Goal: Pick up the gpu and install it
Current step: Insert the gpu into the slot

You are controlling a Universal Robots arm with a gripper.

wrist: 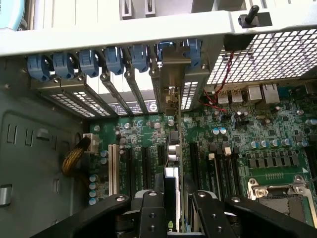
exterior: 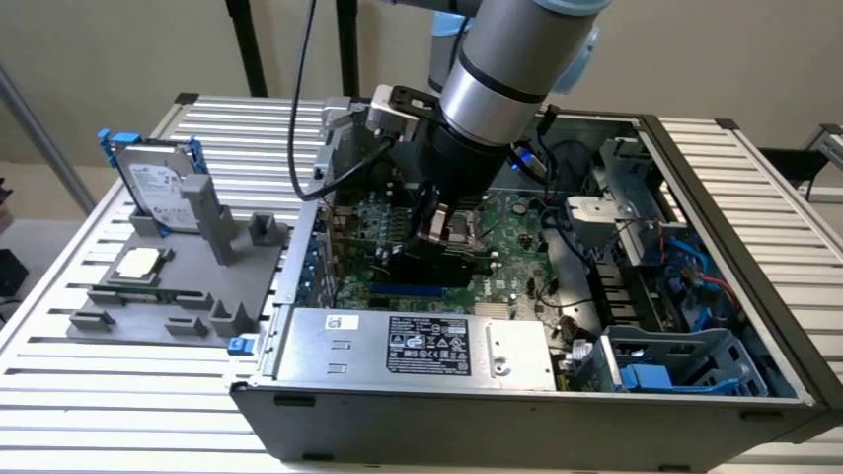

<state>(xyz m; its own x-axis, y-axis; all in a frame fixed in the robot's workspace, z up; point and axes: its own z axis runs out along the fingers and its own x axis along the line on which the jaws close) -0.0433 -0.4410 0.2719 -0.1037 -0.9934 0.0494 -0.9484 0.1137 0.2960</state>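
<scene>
The gpu (wrist: 171,148) stands edge-on over the green motherboard (wrist: 233,139) inside the open computer case (exterior: 527,420). Its silver end bracket (wrist: 171,74) sits at the rear slot openings, between the blue clips. My gripper (wrist: 173,213) is shut on the card's near end, with one black finger (wrist: 151,210) on each side. From the exterior view the arm reaches down into the case, and the gripper (exterior: 441,237) holds the black-faced gpu (exterior: 445,265) low over the expansion slots, at or just above the board.
A row of blue slot clips (wrist: 89,62) and metal slot covers (wrist: 74,101) lines the case's rear wall. The CPU socket (wrist: 280,191) lies beside the slots. Outside the case, a grey fixture (exterior: 158,296) holds a blue-framed hard drive (exterior: 156,183) and a CPU chip (exterior: 138,262). The power supply (exterior: 421,346) fills the case's near side.
</scene>
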